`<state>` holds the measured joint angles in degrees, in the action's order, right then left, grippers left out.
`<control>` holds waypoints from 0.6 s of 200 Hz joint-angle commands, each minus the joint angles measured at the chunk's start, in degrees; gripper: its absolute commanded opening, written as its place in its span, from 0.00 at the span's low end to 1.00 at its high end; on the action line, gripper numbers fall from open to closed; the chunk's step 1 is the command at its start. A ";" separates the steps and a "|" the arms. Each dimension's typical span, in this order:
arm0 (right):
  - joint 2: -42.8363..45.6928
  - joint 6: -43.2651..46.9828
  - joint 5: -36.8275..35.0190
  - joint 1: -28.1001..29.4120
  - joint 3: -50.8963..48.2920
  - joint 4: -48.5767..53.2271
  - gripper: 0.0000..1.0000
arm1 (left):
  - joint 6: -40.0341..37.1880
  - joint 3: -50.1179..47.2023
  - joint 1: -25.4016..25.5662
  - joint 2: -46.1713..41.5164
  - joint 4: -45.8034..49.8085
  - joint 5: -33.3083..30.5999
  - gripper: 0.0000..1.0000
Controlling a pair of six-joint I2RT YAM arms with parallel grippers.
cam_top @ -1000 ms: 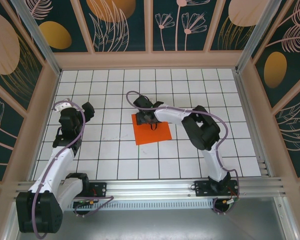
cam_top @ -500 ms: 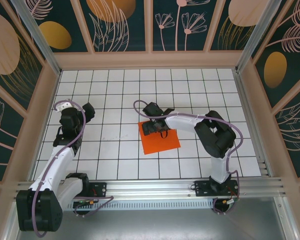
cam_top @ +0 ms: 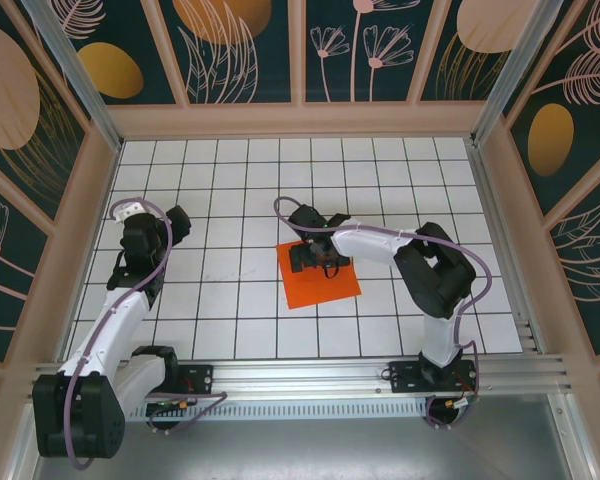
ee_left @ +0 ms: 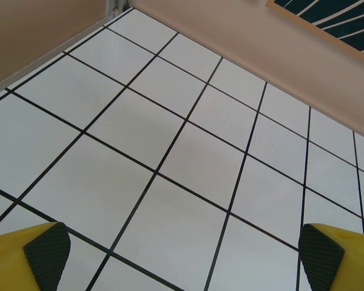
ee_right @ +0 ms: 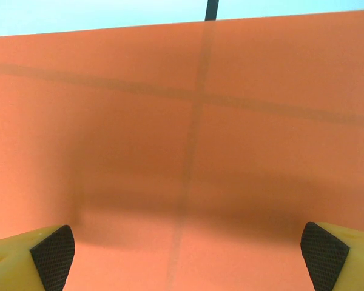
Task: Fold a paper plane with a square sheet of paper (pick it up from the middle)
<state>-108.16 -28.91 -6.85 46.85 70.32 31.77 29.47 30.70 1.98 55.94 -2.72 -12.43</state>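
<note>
Top external view: from the bases at the near edge, both arms reach onto the white gridded table [cam_top: 230, 310]. The square sheet of paper [cam_top: 325, 285] lies flat near the table's middle, slightly right of centre and turned a little against the grid. The right gripper [cam_top: 308, 258] is low over the sheet's far half, fingers spread wide and holding nothing. The left gripper [cam_top: 172, 222], well to the left, hovers over bare tiles, fingers likewise apart. No crease is visible, so judging by this, the pickup from the middle and every fold are not yet done.
</note>
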 commanded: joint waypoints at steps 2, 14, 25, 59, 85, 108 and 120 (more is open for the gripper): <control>-0.81 -1.06 1.49 0.43 0.41 2.25 0.99 | 0.06 1.84 -0.31 0.48 0.87 0.21 0.98; -1.32 -0.89 1.83 0.48 0.60 2.10 0.98 | 0.05 1.91 -0.31 0.66 1.01 0.21 0.99; -1.77 -0.85 2.09 0.44 0.47 2.12 0.98 | 0.06 2.07 -0.31 0.66 1.14 0.30 0.98; -3.34 -0.63 2.63 0.51 -0.97 1.97 0.95 | 0.04 2.08 -0.31 0.84 1.14 0.47 0.98; -4.68 -0.63 2.23 0.46 -2.27 1.95 0.91 | 0.05 2.10 -0.32 0.92 1.23 0.56 0.98; -5.85 -0.63 1.93 0.51 -3.62 2.00 0.87 | 0.01 2.15 -0.31 0.92 1.23 0.56 0.99; -6.08 -0.67 1.72 0.48 -4.40 1.85 0.86 | -0.02 2.17 -0.31 0.93 1.31 0.53 0.98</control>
<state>-109.78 -28.91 -6.98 46.98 69.95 31.97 29.47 31.00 1.98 56.69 -2.28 -12.40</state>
